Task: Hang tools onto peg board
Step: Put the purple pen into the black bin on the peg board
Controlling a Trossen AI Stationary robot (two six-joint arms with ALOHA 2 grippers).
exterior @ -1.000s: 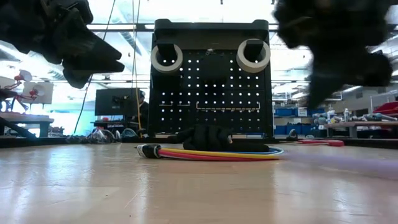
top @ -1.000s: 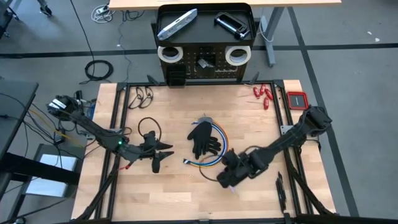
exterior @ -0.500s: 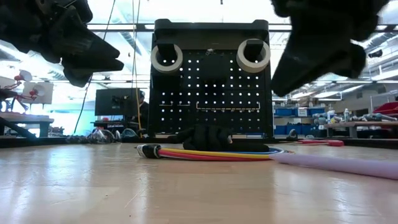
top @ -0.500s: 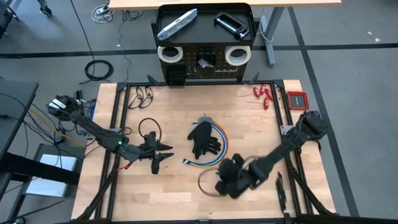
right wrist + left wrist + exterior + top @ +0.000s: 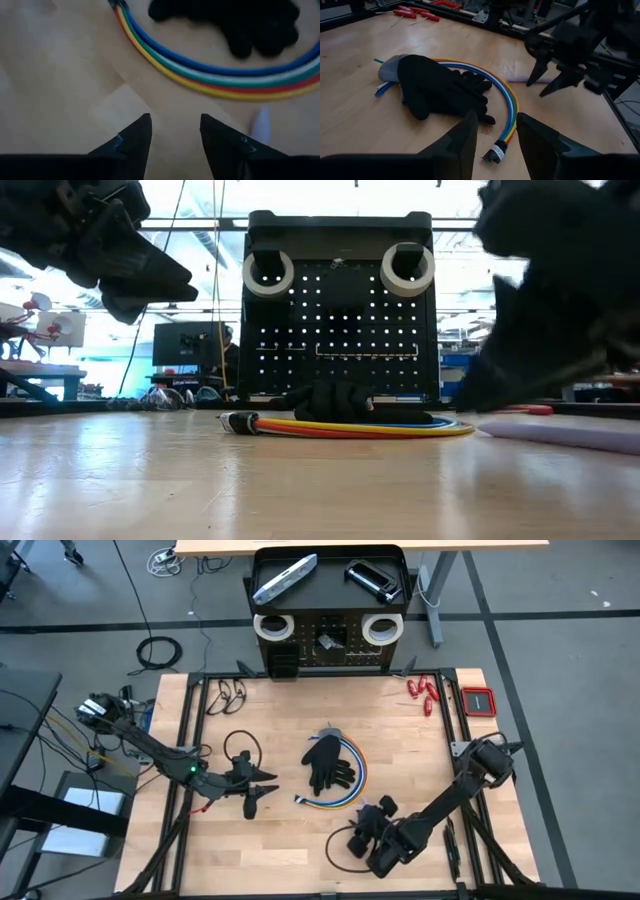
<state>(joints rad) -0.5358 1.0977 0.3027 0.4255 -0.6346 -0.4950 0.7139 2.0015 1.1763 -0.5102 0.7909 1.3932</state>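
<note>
Peg board (image 5: pixel 330 640) upright beyond table's far edge, two tape rolls (image 5: pixel 272 628) hung on its upper corners, one left, one right (image 5: pixel 381 629); same pair seen face-on in low view (image 5: pixel 267 273). Silver bar (image 5: pixel 285 578) and black clamp (image 5: pixel 373 578) lying in tray top. Small grey metal piece (image 5: pixel 327 641) on board face between the rolls. Red-handled tools (image 5: pixel 424 693) on table (image 5: pixel 280 710) near far right corner, just beside a red card (image 5: pixel 478 700) on the frame. Black glove (image 5: pixel 326 761) at table centre, lying on a coil of rainbow cable (image 5: pixel 352 783); cable end with black connector pointing toward left arm (image 5: pixel 494 153). Black wire loop (image 5: pixel 237 747) left of glove. Left gripper (image 5: pixel 256 790) raised over table left of centre, fingers (image 5: pixel 462 142) apart with a moderate gap, nothing between them, aimed at glove (image 5: pixel 437 90). Right gripper (image 5: pixel 368 839) near front edge, right of centre, fingers (image 5: pixel 134 137) parted, empty, bare wood between them; cable arc (image 5: pixel 200 75) ahead of it. Pale purple handle (image 5: pixel 565 432) lying flat on table at right of low view, just beside right gripper (image 5: pixel 551 80), not held; pale tip also visible past right fingers (image 5: pixel 260 125).
</note>
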